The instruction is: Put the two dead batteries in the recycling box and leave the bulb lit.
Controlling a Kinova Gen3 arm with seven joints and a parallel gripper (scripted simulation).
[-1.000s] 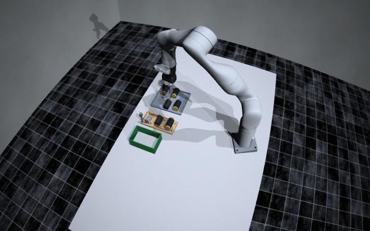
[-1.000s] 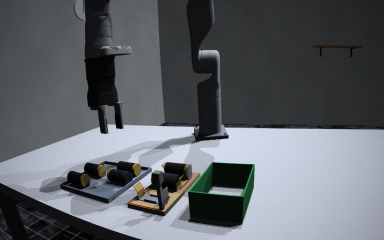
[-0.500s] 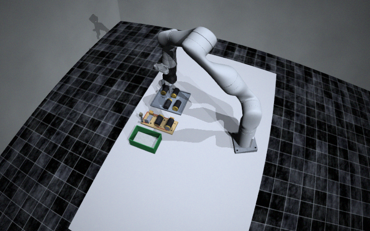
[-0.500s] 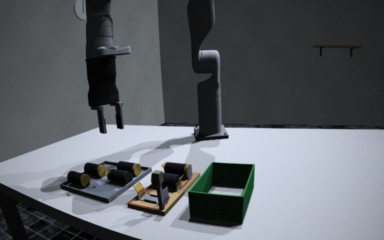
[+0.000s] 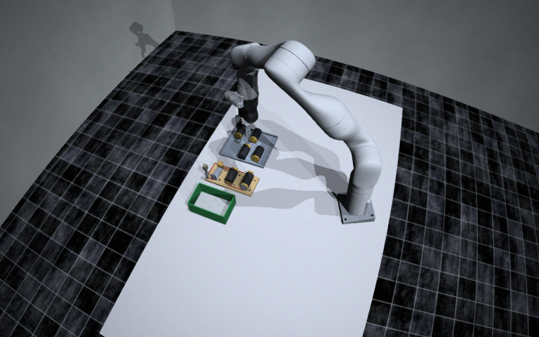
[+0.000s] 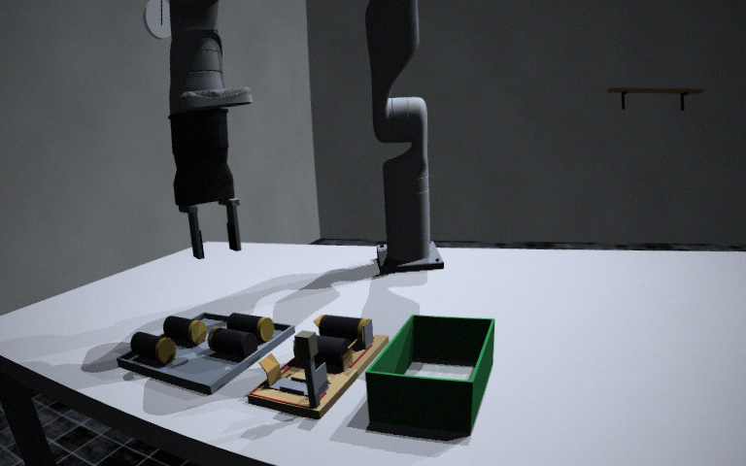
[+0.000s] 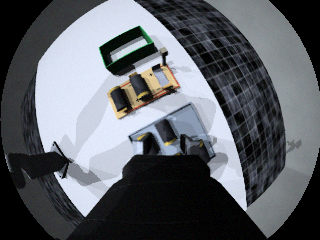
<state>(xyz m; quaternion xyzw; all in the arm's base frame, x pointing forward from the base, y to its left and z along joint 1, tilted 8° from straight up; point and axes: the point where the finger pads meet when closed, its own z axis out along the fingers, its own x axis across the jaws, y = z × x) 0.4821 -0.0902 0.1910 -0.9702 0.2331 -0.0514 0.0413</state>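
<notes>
Black-and-gold cylindrical batteries, likely smooth, rigid and apt to roll, lie on the grey tray near the table's edge; each wants a squeeze across its middle. Above them, the fingers hang open, holding nothing.

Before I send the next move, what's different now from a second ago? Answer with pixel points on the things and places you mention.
Very little: the gripper (image 5: pixel 243 123) (image 6: pixel 216 253) has shifted slightly, towards the arm's base side in the exterior view. It is open, and nothing was taken or let go. The batteries on the tray (image 5: pixel 264 166) (image 6: pixel 210 388), the holder (image 5: pixel 254 188) (image 6: pixel 379 342) and the green box (image 5: pixel 210 215) (image 6: pixel 421 404) stayed put.
</notes>
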